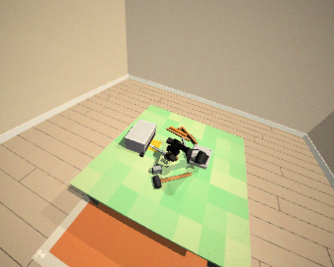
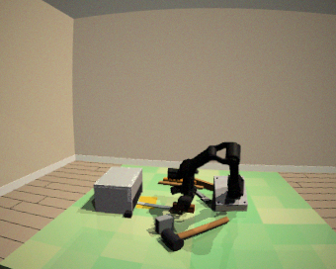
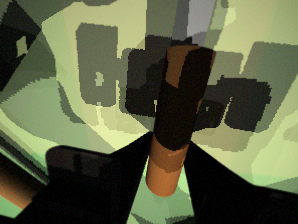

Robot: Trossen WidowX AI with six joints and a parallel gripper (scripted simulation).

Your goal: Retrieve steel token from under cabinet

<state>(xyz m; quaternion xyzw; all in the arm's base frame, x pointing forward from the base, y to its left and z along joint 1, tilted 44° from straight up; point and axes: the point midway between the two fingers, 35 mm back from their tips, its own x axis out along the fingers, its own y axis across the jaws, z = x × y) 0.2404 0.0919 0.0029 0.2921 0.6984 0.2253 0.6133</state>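
Note:
My gripper [image 1: 171, 156] [image 2: 185, 206] [image 3: 167, 138] is shut on the wooden handle of a flat-bladed tool, low over the table. The tool's handle [image 3: 182, 100] points away from the fingers in the wrist view. Its grey blade [image 1: 157, 149] [image 2: 155, 205] [image 3: 198, 22] reaches across the front of the yellow marked area [image 1: 157, 142] [image 2: 148, 199] towards the grey cabinet [image 1: 140, 135] [image 2: 119, 190]. The blade's tip is close to the cabinet's front; whether it is under it I cannot tell. The steel token is not visible in any view.
A mallet [image 1: 157, 182] [image 2: 172, 239] and a grey block [image 1: 157, 169] [image 2: 164, 224] lie on the near side of the arm. A small dark block [image 1: 141, 155] [image 2: 127, 214] is by the cabinet's near corner. Orange-brown sticks [image 1: 177, 133] [image 2: 171, 182] lie beyond the arm.

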